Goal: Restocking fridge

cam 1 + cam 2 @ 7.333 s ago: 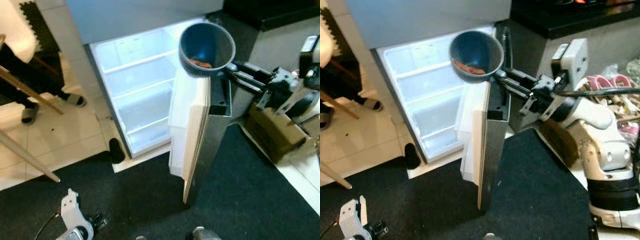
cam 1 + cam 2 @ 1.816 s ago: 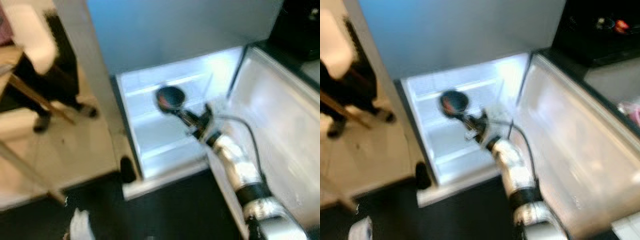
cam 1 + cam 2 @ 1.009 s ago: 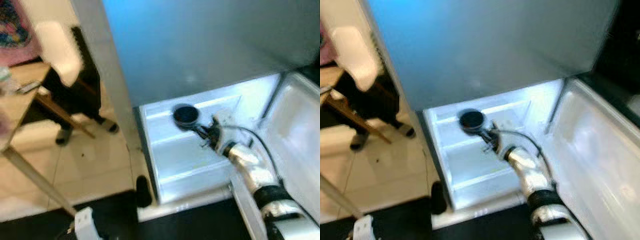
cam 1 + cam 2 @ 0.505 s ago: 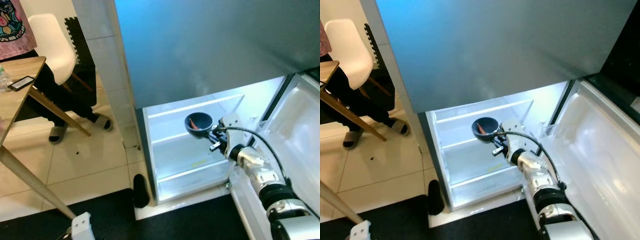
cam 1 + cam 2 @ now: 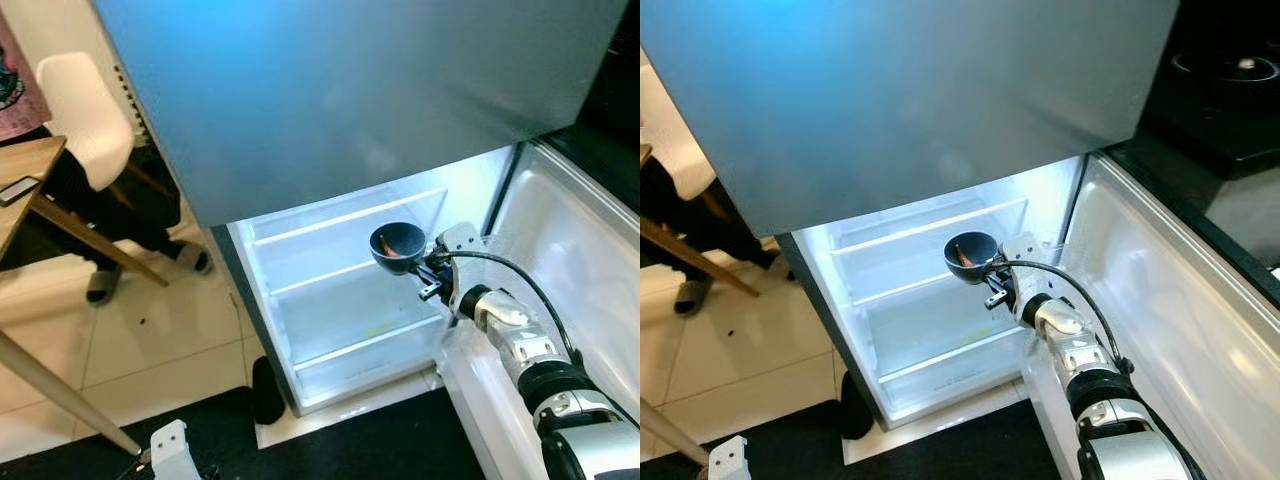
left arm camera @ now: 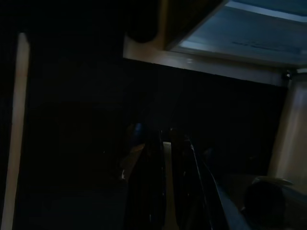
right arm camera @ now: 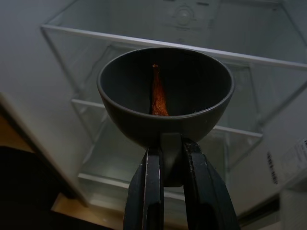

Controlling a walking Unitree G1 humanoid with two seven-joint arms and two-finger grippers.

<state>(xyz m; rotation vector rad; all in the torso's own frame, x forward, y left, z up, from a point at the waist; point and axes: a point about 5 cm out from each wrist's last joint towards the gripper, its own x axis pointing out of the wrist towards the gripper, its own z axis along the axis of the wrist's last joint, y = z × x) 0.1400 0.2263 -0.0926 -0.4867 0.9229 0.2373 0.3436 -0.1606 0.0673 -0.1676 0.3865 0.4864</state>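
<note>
A dark grey bowl (image 5: 397,243) holding a strip of orange-brown food (image 7: 158,92) hangs in the air in front of the open lower fridge compartment (image 5: 340,300). It sits about level with the upper glass shelf (image 5: 345,215), towards the compartment's right side. My right gripper (image 7: 168,158) is shut on the bowl's handle, one black finger (image 7: 149,191) on each side of it. The shelves behind the bowl are bare. My left arm (image 5: 170,448) hangs idle low at the left over dark floor.
The fridge door (image 5: 575,250) stands open on the right, beside my right arm. The grey upper door (image 5: 350,90) is closed. A person sits on a white chair (image 5: 85,95) at a wooden table (image 5: 30,180) on the left. A dark slipper (image 5: 265,390) lies by the fridge's base.
The camera has shifted, sliding the fridge leftward in the picture. The bowl, still held, now hangs nearer the right side of the compartment. Seconds ago it was outside, above the door's top edge.
</note>
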